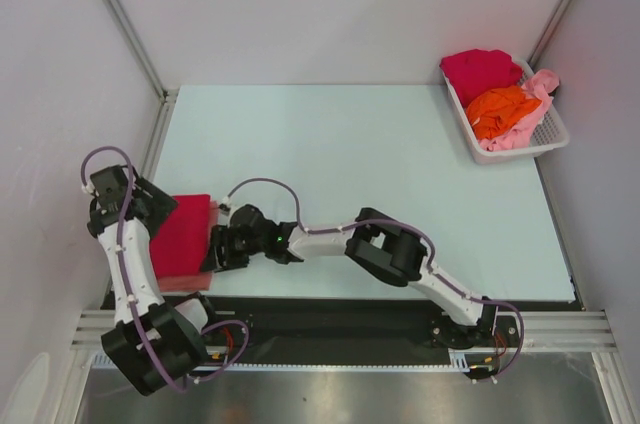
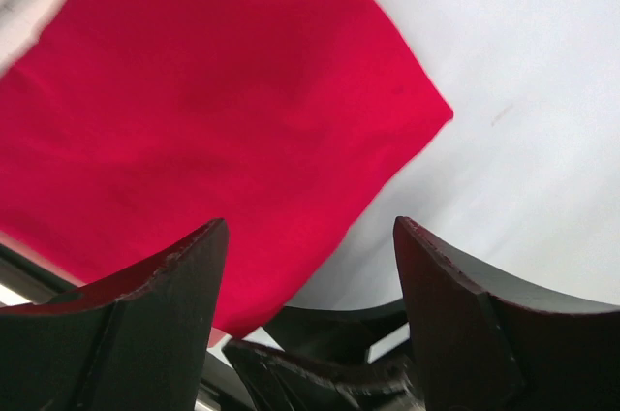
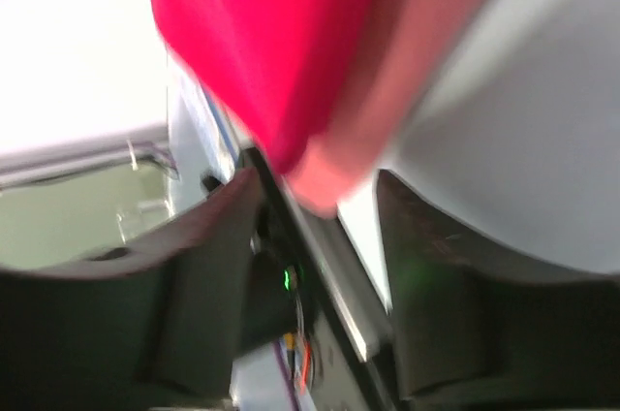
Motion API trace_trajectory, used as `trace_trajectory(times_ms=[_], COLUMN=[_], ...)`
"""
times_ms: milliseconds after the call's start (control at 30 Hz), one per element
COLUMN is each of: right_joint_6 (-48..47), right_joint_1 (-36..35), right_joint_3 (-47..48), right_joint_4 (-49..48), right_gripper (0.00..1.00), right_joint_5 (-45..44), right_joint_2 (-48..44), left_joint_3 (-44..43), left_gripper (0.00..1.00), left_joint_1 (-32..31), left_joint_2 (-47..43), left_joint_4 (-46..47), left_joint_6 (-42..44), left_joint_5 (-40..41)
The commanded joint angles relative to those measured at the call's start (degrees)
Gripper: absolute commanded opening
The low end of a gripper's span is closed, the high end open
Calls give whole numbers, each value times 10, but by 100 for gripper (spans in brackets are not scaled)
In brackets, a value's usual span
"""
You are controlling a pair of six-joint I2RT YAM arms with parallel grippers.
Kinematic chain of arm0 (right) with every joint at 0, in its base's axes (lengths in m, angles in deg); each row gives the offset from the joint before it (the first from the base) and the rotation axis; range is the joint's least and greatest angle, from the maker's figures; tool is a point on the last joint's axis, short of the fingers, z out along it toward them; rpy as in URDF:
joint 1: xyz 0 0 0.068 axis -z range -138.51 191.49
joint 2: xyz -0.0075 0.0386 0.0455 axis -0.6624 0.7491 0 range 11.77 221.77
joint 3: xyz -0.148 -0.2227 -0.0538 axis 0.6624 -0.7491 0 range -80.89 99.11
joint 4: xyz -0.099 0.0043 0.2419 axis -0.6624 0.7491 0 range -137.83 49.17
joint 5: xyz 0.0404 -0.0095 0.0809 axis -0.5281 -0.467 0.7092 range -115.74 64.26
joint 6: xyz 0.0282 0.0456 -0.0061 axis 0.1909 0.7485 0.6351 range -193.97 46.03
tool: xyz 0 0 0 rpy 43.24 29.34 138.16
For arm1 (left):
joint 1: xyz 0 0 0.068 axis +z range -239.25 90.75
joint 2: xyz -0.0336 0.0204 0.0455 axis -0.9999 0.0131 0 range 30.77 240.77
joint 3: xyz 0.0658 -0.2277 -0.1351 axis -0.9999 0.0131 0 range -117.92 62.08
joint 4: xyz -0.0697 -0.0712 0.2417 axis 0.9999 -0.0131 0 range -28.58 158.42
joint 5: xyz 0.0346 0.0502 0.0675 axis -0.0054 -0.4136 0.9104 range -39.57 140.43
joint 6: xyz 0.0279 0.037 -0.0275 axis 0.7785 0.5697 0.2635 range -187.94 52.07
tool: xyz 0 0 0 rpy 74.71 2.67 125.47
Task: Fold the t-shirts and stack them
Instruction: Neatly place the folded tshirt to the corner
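Note:
A folded crimson t-shirt [image 1: 186,232] lies at the table's near left edge on top of a salmon pink t-shirt [image 1: 182,281], whose edge shows beneath it. My left gripper [image 1: 157,207] hovers at the stack's left side, open, with the crimson cloth [image 2: 194,120] below its fingers [image 2: 179,304]. My right gripper [image 1: 222,247] is at the stack's right edge, jaws apart. In the blurred right wrist view, the stack's crimson [image 3: 271,33] and salmon [image 3: 387,91] corner sits just beyond the right gripper [image 3: 315,186]. More t-shirts, crimson [image 1: 482,69], orange [image 1: 502,107] and light pink [image 1: 530,116], fill the basket.
The white slotted basket [image 1: 545,144] stands at the table's far right corner. Metal frame posts and white walls enclose the table. The black front rail [image 1: 330,309] runs just below the stack. The right arm's elbow [image 1: 390,246] stretches across the near middle.

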Motion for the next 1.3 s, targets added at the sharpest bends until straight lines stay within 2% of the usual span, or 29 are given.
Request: trace_trajectory(times_ms=[0, 33, 100, 233, 267, 333, 367, 433, 600, 767, 900, 967, 1033, 1067, 1167, 1267], right_joint_6=[-61, -71, -102, -141, -146, -161, -164, -166, -173, -187, -181, -178, -176, -176, -178, -186], right_joint_1=[17, 28, 40, 95, 106, 140, 151, 175, 252, 284, 293, 294, 294, 295, 299, 301], right_joint_3=[-45, -73, -102, -201, -239, -283, -323, -364, -466, -494, -500, -496, -490, -484, -478, -478], right_joint_4=[50, 58, 96, 141, 149, 168, 173, 178, 206, 239, 240, 235, 236, 237, 243, 254], right_gripper=[60, 67, 72, 71, 70, 70, 69, 69, 68, 68, 68, 68, 68, 68, 68, 68], right_joint_5=[17, 17, 26, 41, 39, 46, 50, 57, 68, 79, 86, 91, 94, 94, 100, 101], right_joint_2=[-115, -138, -205, -331, -355, -426, -450, -515, -616, -667, -669, -665, -662, -662, -662, -664], left_joint_3=[28, 42, 57, 144, 163, 220, 240, 276, 314, 322, 250, 253, 279, 317, 376, 413], left_gripper=[73, 73, 63, 45, 37, 27, 12, 0, 0, 0, 0, 0, 0, 0, 0, 0], left_joint_1=[17, 22, 27, 41, 42, 49, 53, 64, 108, 116, 126, 138, 155, 166, 169, 169], left_joint_2=[-26, -29, -34, -63, -71, -85, -90, -102, -122, -130, -123, -116, -111, -108, -86, -67], left_joint_4=[35, 45, 60, 150, 173, 251, 280, 333, 373, 398, 265, 265, 305, 376, 490, 565], left_joint_6=[-30, -39, -53, -83, -90, -123, -133, -147, -133, -142, -95, -112, -136, -165, -206, -222], left_joint_5=[-75, -91, -106, -180, -214, -250, -287, -299, -326, -346, -254, -235, -261, -279, -308, -333])
